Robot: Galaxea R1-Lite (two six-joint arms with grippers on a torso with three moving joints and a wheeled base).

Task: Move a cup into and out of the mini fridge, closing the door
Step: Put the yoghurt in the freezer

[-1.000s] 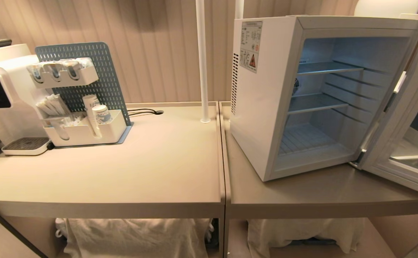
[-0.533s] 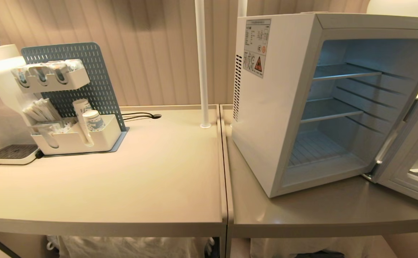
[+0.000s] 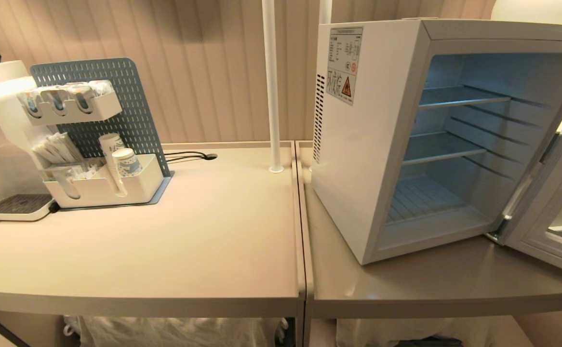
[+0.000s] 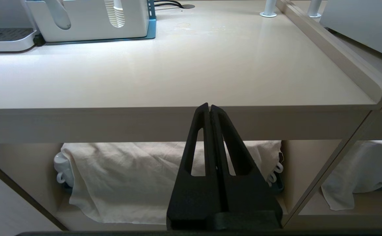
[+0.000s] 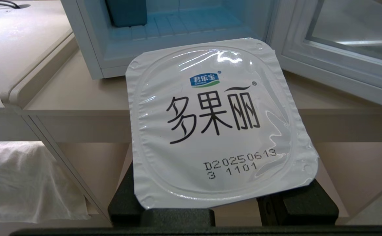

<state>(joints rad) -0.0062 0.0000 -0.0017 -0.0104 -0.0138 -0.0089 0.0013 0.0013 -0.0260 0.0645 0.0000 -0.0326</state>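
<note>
Our view had shifted nearer the mini fridge [image 3: 358,144], door [image 3: 551,202] open; right hand [image 5: 222,209] gripped the cup [image 5: 217,121], left hand [image 4: 209,108] clenched, empty.

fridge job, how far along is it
Done: the door stands open and the fridge shelves are bare. In hand: the right gripper holds the cup in front of the fridge; the left gripper is shut and idle. Left: cup in, cup out, door closed.
</note>
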